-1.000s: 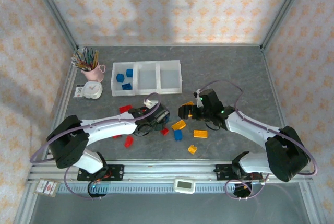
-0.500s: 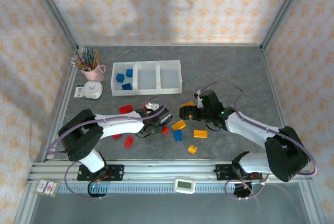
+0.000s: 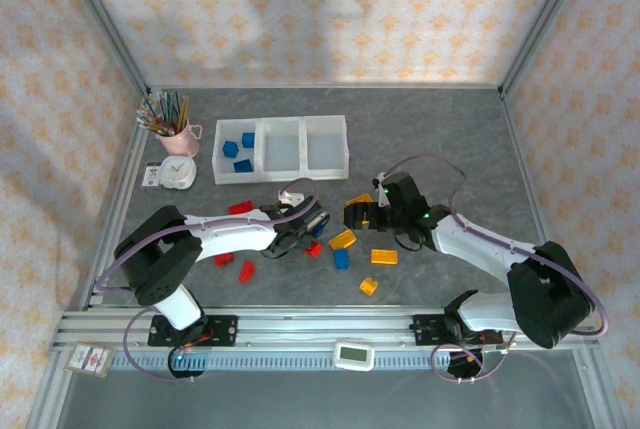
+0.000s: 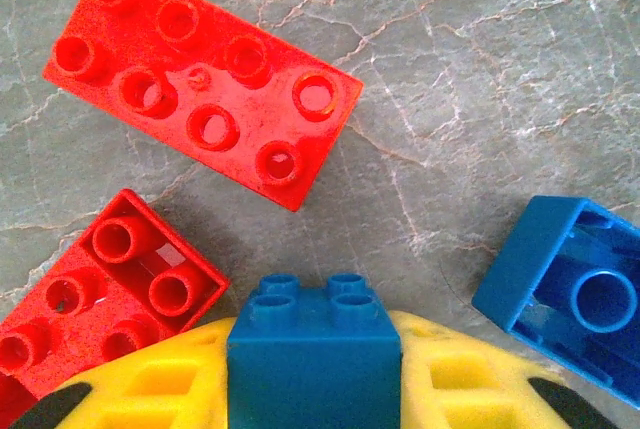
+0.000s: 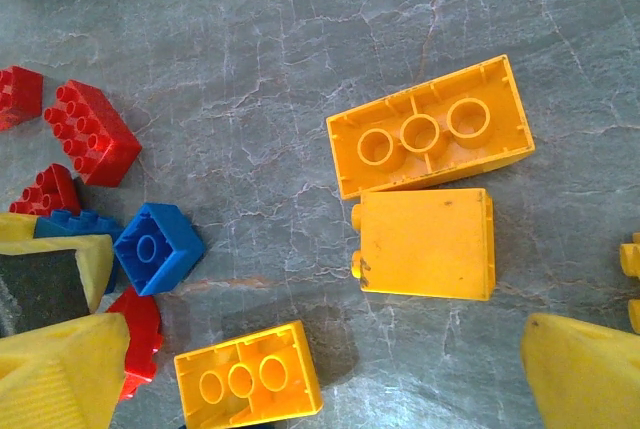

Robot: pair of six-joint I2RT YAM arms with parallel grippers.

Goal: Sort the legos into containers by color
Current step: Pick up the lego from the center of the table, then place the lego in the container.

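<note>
Gripping a blue two-by-two brick (image 4: pixel 313 344) between its yellow fingers (image 4: pixel 150 389), the left gripper (image 3: pixel 305 230) is clenched low over the tabletop (image 3: pixel 430 129), with a red eight-stud brick (image 4: pixel 203 79) ahead of it, a smaller red brick (image 4: pixel 110 289) on one side and an upturned blue brick (image 4: pixel 565 289) on the other. The three-bin tray (image 3: pixel 281 120) sits farther back, with three blue bricks (image 3: pixel 238 149) in its left bin. The right gripper (image 3: pixel 362 212) hangs released, jaws spread wide, above two touching yellow-orange bricks (image 5: pixel 430 139), with a third yellow-orange brick (image 5: pixel 248 374) near one finger.
</note>
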